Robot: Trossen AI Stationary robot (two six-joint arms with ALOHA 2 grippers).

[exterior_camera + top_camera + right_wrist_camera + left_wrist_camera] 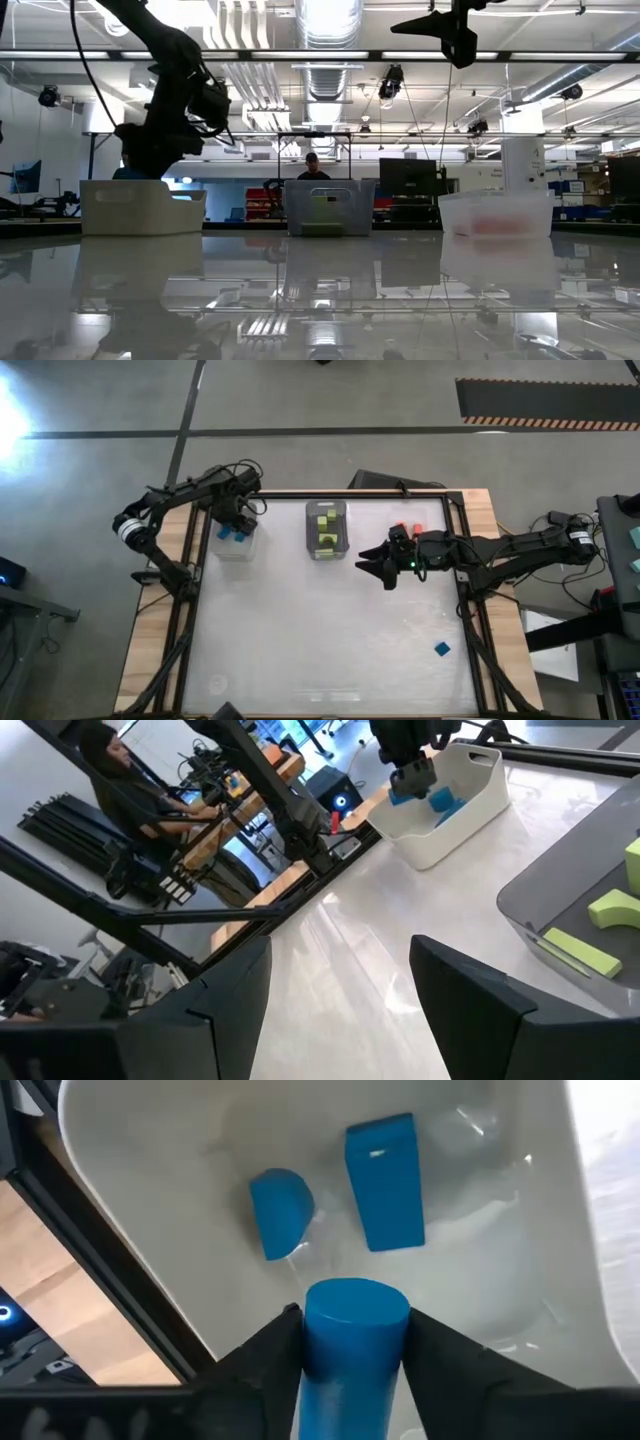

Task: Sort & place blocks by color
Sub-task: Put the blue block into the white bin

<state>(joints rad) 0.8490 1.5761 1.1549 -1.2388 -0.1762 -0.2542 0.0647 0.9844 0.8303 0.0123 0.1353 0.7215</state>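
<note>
Left gripper (352,1342) clamps a blue cylinder block (354,1330) over the white bin (150,1210), which holds two blue blocks (383,1180), ready to drop. Right gripper (378,563), fingers apart, idles beside the green bin (326,528); one blue block (442,649) remains on the tabletop (320,630).

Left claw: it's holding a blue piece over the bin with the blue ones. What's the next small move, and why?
Probably open the left claw and drop the blue cylinder. It hangs directly over the white bin, where two blue blocks already lie, so the colour matches.
</note>
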